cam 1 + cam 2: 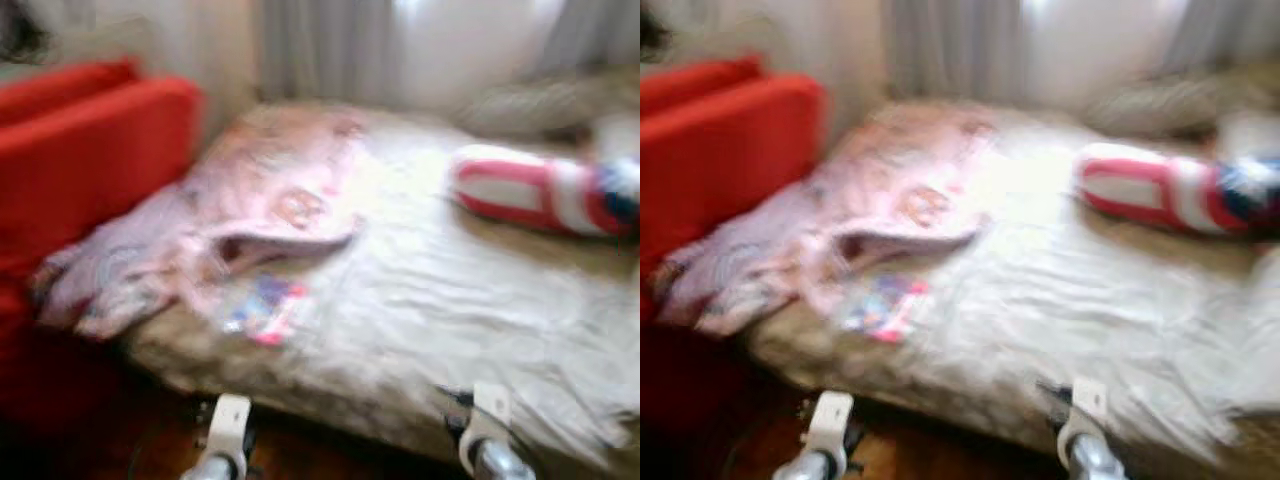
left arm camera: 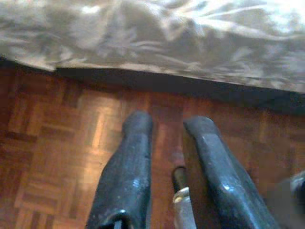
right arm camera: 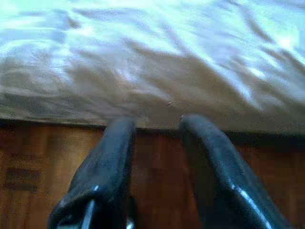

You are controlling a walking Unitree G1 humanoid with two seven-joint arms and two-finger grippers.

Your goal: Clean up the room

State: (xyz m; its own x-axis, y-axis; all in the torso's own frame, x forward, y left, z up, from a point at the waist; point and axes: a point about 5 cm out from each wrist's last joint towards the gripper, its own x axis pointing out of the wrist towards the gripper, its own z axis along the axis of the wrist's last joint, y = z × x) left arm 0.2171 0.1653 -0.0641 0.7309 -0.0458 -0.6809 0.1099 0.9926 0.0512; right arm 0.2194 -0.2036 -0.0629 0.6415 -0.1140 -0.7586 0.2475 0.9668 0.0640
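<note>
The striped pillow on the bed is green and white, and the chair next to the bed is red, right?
Not quite. The striped pillow is red and white, with some blue at one end, as the left eye view shows. It does lie on the bed, and the chair beside it is red.

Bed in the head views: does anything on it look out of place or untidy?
Yes. A pink blanket lies crumpled on the bed, trailing off its left corner toward the red sofa. A small colourful packet lies loose beside it. Details are blurred.

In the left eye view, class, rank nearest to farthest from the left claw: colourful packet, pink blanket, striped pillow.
1. Colourful packet, bed's near edge, just above the left claw.
2. Pink blanket, bed's left half.
3. Striped pillow, far right.
</note>
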